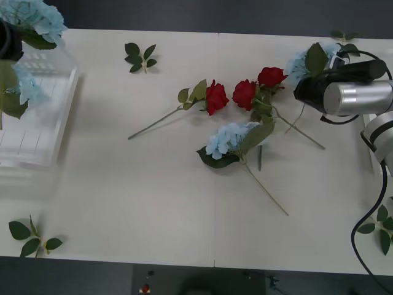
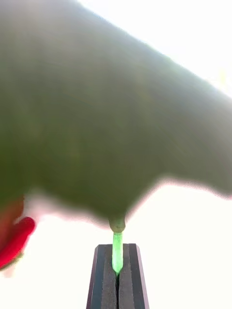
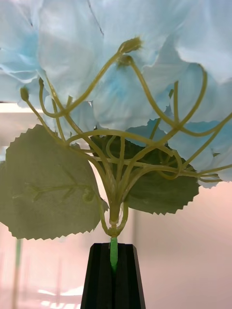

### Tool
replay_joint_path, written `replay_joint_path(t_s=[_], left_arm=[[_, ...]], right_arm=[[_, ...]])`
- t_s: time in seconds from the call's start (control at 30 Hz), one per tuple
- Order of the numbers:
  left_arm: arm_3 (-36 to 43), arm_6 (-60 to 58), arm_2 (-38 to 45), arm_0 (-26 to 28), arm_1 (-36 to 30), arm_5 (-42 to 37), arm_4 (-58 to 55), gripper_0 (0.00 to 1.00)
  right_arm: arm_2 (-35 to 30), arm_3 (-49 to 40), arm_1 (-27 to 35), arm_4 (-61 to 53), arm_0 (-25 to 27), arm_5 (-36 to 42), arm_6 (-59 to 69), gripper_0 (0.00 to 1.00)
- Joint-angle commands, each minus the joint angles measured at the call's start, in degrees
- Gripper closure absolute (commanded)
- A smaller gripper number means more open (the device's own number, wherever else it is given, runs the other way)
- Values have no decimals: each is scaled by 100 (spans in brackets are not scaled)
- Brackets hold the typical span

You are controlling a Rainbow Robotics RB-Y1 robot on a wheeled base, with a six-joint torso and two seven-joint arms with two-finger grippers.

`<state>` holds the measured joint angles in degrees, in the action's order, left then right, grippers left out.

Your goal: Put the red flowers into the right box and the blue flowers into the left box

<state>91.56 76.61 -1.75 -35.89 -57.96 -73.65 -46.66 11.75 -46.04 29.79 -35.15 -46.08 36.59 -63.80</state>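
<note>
Nearest you, a leaf sprig (image 1: pixel 34 238) lies at the table (image 1: pixel 153 209) edge, no part of the sorting. Mid-table, one blue flower (image 1: pixel 228 140) and three red roses (image 1: pixel 244 93) lie unsorted, stems splayed.

Your right pincer (image 2: pixel 116 270) is clamped on a green stem just under a big leaf (image 2: pixel 111 120), gripping low so the head hangs free; in the front view that arm (image 1: pixel 344 92) sits at the far right beside the blue bloom (image 1: pixel 302 64) it holds.

Your left pincer (image 3: pixel 114 270) is closed on a blue flower's stem (image 3: pixel 114 251) below its cluster (image 3: pixel 121 72), over the slotted left box (image 1: pixel 37 117) at the far left, likely poised for release.
</note>
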Motion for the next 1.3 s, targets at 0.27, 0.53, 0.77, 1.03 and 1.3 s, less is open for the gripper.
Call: replay_joint_path(t_s=[0.27,0.53,0.77,1.03,1.3], left_arm=[[354,1005,1924,1840,-216,888,895,100],[-138,1031,1845,1910,-216,1406,1045,43],[-138,1066,1783,1902,-216,1494,675,1],[618,1304,1467,1620,-40,545,-124,1],[1136,1365,588,1067,681,228,-704,1]], right_arm=[[-718,-2111,1046,-1926,433,1131,-449,100],[-1905,-3342,1310,-4527,1585,1860,-2787,100],[-2362,-4669,1301,-6004,2666,2370,-4861,100],[-2089,-5882,1002,-6681,3193,2379,-6259,100],[-1360,-6163,545,-6725,2991,2256,-7217,100]])
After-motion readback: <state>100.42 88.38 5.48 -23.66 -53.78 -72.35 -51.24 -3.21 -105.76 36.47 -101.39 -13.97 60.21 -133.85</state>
